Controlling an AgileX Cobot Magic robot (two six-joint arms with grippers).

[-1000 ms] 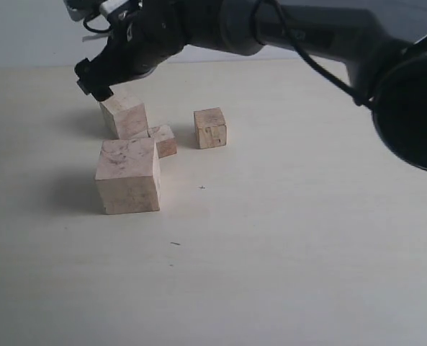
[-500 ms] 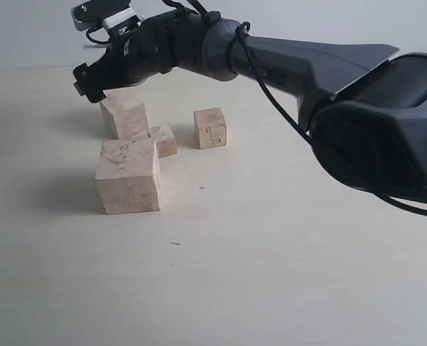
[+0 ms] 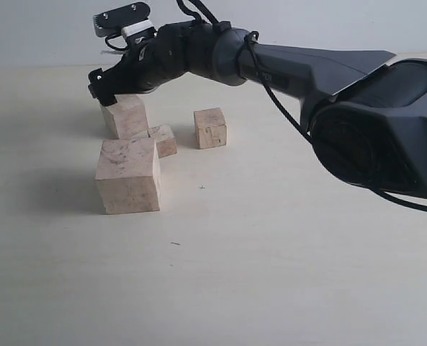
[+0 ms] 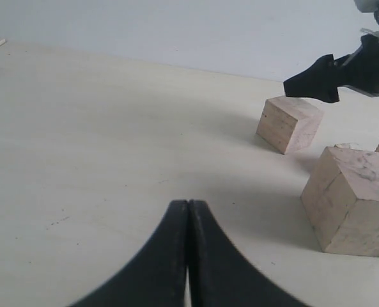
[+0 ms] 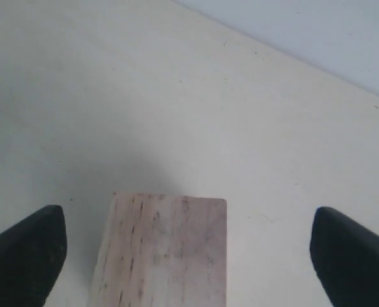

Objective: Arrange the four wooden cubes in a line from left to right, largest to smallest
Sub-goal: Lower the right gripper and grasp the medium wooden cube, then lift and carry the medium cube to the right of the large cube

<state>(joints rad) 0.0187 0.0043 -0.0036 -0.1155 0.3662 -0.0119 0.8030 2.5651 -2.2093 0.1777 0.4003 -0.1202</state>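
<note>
Four pale wooden cubes sit on the table. The largest cube (image 3: 127, 175) (image 4: 352, 198) is nearest the front. Behind it stands the second-largest cube (image 3: 125, 117) (image 4: 290, 123) (image 5: 163, 252). The smallest cube (image 3: 163, 140) lies touching or nearly touching both of them, and a mid-small cube (image 3: 210, 127) stands apart to the right. My right gripper (image 3: 104, 91) (image 5: 188, 214) has reached across to the left and hovers open just over the second-largest cube, a finger on each side and clear of it. My left gripper (image 4: 188, 204) is shut on nothing, high over bare table left of the cubes.
The right arm (image 3: 299, 61) stretches across the back of the table above the cubes. The tabletop (image 3: 285, 238) is pale and plain, with a light wall behind it.
The right gripper has shifted a little rightward and lower, ending over the second-largest cube. The cubes have not moved.
</note>
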